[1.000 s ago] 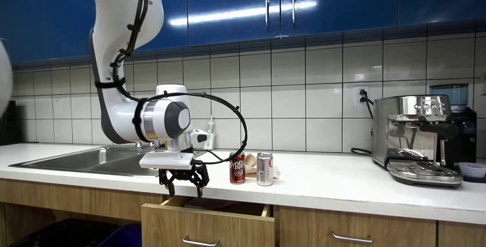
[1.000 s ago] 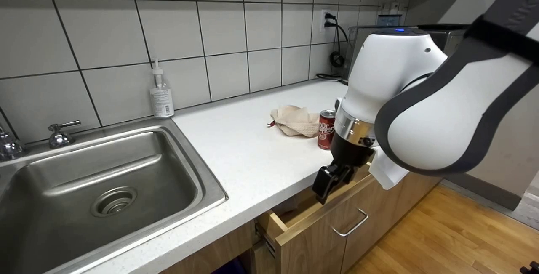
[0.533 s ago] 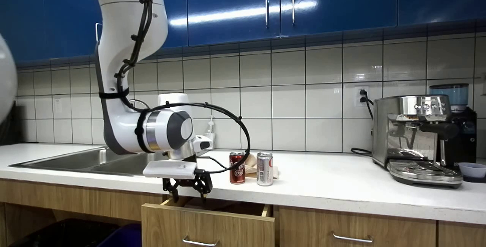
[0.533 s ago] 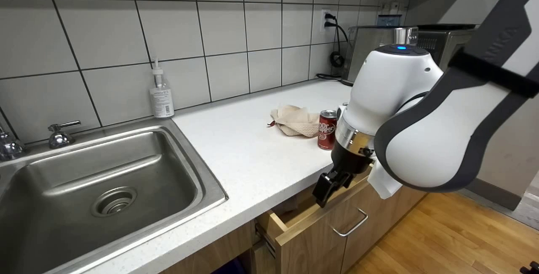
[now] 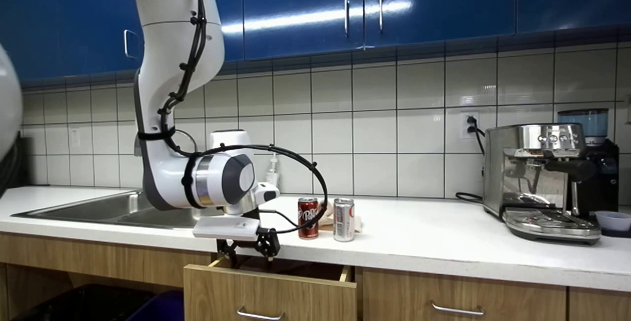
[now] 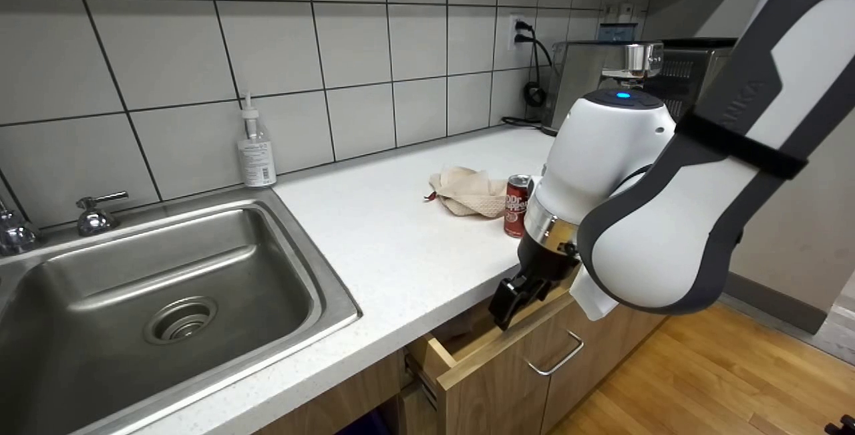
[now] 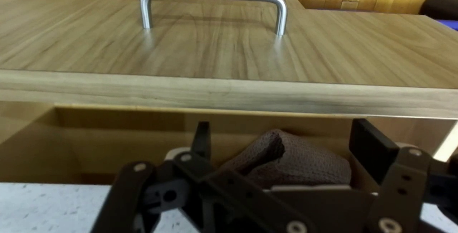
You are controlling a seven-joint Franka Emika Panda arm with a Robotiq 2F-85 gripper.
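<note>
My gripper (image 7: 282, 136) is open, its black fingers (image 7: 372, 150) wide apart with nothing between them. It points down over the pulled-out wooden drawer (image 7: 214, 95), seen in both exterior views. Inside the drawer lies a crumpled brownish mesh cloth (image 7: 304, 158); in the wrist view it appears between and beyond the fingers, and its near part is hidden by the gripper. No contact with the cloth shows. In an exterior view the gripper (image 5: 251, 262) has its tips just behind the drawer front (image 5: 305, 299), close to the counter's edge. How far the tips reach below the rim I cannot tell.
On the white counter (image 5: 419, 242) stand a red Dr Pepper can (image 5: 307, 222) and a silver can (image 5: 344, 220), with a beige cloth (image 6: 467, 191) behind them. The arm's cable loop (image 5: 315, 178) passes before the red can. A sink (image 6: 167, 274) and an espresso machine (image 5: 537, 183) flank them.
The arm has come down and slightly to the right in an exterior view, bringing the open fingers lower toward the drawer. Drawer, cans and cloth on the counter have stayed put.
</note>
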